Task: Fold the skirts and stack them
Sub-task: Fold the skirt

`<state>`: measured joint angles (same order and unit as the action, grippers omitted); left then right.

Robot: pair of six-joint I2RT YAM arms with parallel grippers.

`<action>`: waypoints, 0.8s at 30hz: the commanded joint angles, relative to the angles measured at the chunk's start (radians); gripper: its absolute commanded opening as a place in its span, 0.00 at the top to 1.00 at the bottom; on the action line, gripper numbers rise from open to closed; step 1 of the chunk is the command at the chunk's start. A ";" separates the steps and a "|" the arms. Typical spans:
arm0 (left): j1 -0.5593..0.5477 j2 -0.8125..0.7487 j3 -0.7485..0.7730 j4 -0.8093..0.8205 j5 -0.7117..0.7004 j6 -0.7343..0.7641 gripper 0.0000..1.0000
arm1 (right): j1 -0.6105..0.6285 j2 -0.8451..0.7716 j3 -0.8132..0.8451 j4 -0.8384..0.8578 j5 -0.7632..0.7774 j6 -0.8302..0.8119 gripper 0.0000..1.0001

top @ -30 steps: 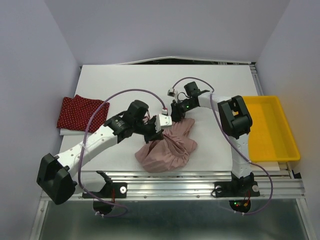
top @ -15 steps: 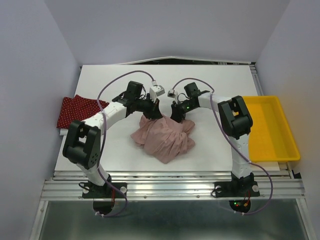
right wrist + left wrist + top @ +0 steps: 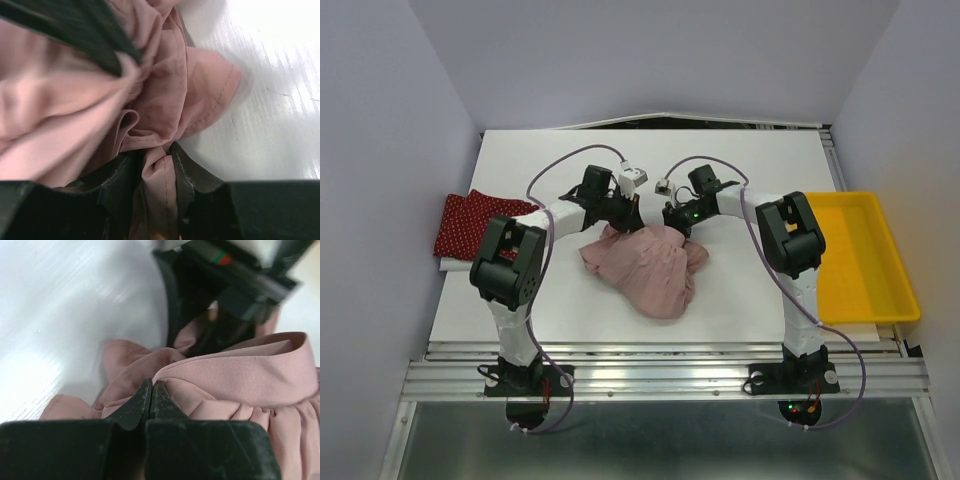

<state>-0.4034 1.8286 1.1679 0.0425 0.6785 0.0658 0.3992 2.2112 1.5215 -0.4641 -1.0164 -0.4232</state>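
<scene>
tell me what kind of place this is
Probably a robot lab test cell, not a home or shop: a white table boxed in by plain walls, a left arm and right arm bolted to a metal rail, with a pink skirt between them.

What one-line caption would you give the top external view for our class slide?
Left hand and right hand pinch the pink skirt mid-table; red dotted skirt lies left, yellow tray right.

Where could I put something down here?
The far strip of table is bare, and so is the near strip between the pink skirt and the front edge. The tray looks bare too. The middle is crowded: left gripper and right gripper both pinch that skirt. The red skirt fills the left edge.
</scene>
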 commanded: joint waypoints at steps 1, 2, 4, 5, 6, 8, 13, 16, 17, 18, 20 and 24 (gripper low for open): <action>0.003 0.075 0.052 0.027 -0.118 -0.029 1.00 | 0.007 -0.021 0.014 -0.011 0.031 -0.009 0.61; 0.003 0.108 0.061 0.014 -0.126 -0.034 1.00 | 0.007 -0.025 0.020 -0.011 0.054 0.001 0.60; 0.000 0.133 0.072 -0.004 -0.144 -0.038 1.00 | -0.005 -0.030 0.045 -0.010 0.139 0.041 0.58; -0.003 0.138 0.069 -0.007 -0.152 -0.038 1.00 | -0.028 -0.044 0.051 -0.010 0.168 0.053 0.57; -0.005 0.141 0.065 -0.009 -0.160 -0.040 1.00 | -0.042 -0.053 0.058 -0.010 0.229 0.064 0.53; -0.017 0.140 0.056 -0.013 -0.172 -0.041 1.00 | -0.091 -0.093 0.077 -0.011 0.327 0.106 0.51; -0.037 0.143 0.052 -0.030 -0.217 -0.060 1.00 | -0.192 -0.224 0.083 -0.010 0.424 0.208 0.48; -0.044 0.146 0.055 -0.032 -0.227 -0.118 1.00 | -0.206 -0.316 0.092 -0.001 0.475 0.331 0.44; -0.045 0.150 0.053 -0.030 -0.232 -0.136 1.00 | -0.206 -0.341 0.086 0.028 0.470 0.375 0.43; -0.046 0.153 0.053 -0.029 -0.238 -0.156 1.00 | -0.206 -0.369 0.071 0.057 0.437 0.421 0.42; -0.045 0.158 0.049 -0.023 -0.241 -0.211 1.00 | -0.206 -0.451 -0.022 0.141 0.357 0.648 0.40; -0.048 0.178 0.049 -0.027 -0.280 -0.268 1.00 | -0.180 -0.527 -0.248 0.576 0.138 1.015 0.37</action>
<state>-0.4427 1.9827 1.2072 0.0479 0.4728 -0.1299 0.1757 1.7294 1.4261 -0.2371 -0.7010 0.2272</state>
